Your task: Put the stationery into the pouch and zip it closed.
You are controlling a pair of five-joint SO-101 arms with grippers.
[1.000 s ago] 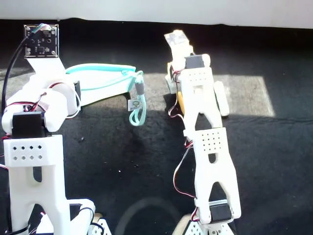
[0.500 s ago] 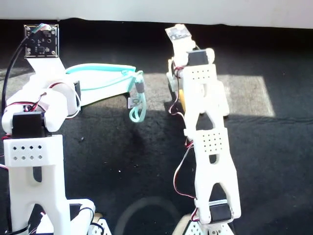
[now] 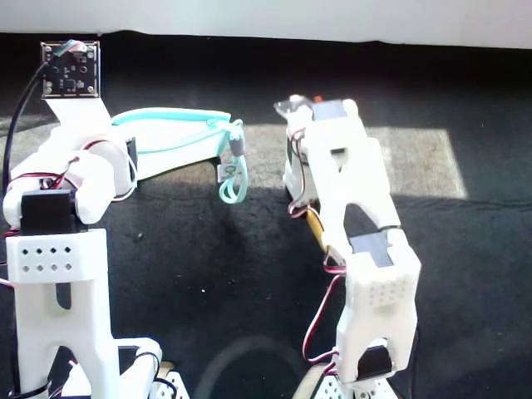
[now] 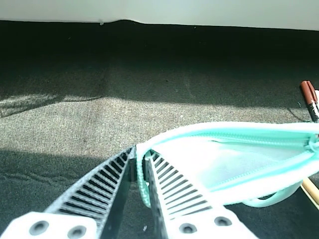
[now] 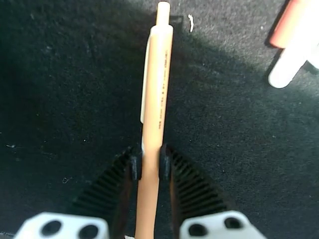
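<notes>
A white pouch (image 3: 174, 141) with a teal zipper lies at the back left, its mouth open and a teal loop (image 3: 234, 179) hanging off its right end. My left gripper (image 4: 141, 159) is shut on the pouch (image 4: 234, 154) at its left corner. My right gripper (image 5: 148, 167) is shut on a tan pen (image 5: 157, 84), held above the dark mat. In the high view the pen (image 3: 317, 226) shows under the right arm, to the right of the pouch.
A white and red marker (image 5: 294, 45) lies on the mat beyond the held pen. A brown-capped pen (image 4: 309, 97) lies past the pouch's far end. A sunlit band (image 3: 424, 162) crosses the dark mat at the back.
The right arm has folded back toward its base with the tan pen in its gripper, now covering the white marker on the mat. The left arm and pouch have not moved.
</notes>
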